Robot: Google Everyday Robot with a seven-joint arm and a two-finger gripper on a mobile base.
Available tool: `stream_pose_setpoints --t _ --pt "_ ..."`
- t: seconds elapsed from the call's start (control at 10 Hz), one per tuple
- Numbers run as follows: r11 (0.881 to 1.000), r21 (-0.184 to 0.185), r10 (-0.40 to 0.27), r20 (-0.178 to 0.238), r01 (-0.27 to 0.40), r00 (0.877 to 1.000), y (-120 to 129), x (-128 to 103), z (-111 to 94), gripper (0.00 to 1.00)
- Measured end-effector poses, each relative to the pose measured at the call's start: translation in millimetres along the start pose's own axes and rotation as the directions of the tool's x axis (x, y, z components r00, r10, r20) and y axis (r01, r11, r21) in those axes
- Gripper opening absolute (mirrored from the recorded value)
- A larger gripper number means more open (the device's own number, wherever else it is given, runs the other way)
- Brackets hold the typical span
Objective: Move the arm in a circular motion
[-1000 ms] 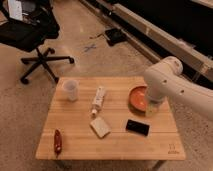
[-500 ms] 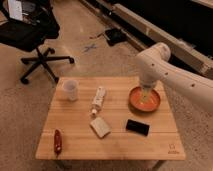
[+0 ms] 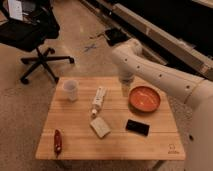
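Robotics lab or office workspace: speckled hard floor (image 3: 30, 115), black swivel office chair (image 3: 35, 40) far left, low wooden table (image 3: 115, 142) in middle, long metal rail (image 3: 165, 37) far right; white arm (image 3: 155, 75) reaches over table, gripper (image 3: 125, 91) hanging well above it.

A wooden table (image 3: 150, 147) stood on the floor with an office chair (image 3: 35, 35) behind its far left corner. A cup (image 3: 70, 90) sat near the far left corner. A bottle (image 3: 99, 99) lay mid-table, with a small block (image 3: 100, 127) nearer the front edge. A bowl (image 3: 144, 98) sat toward the far right corner, a phone (image 3: 137, 127) before it. A pocket knife (image 3: 57, 141) lay at the front left corner. The arm (image 3: 160, 75) reached in from the right, its gripper (image 3: 125, 90) hanging between bottle and bowl near the far edge.
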Motion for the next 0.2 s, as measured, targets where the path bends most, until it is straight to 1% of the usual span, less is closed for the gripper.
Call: stream_pose_setpoints --t 0.1,0.2 --pt "0.999 0.006 -0.052 -0.004 0.052 0.999 3.7 -24.8 2.6 0.65" --pt "0.994 0.018 -0.112 -0.006 0.112 0.994 8.1 -51.7 5.4 0.65"
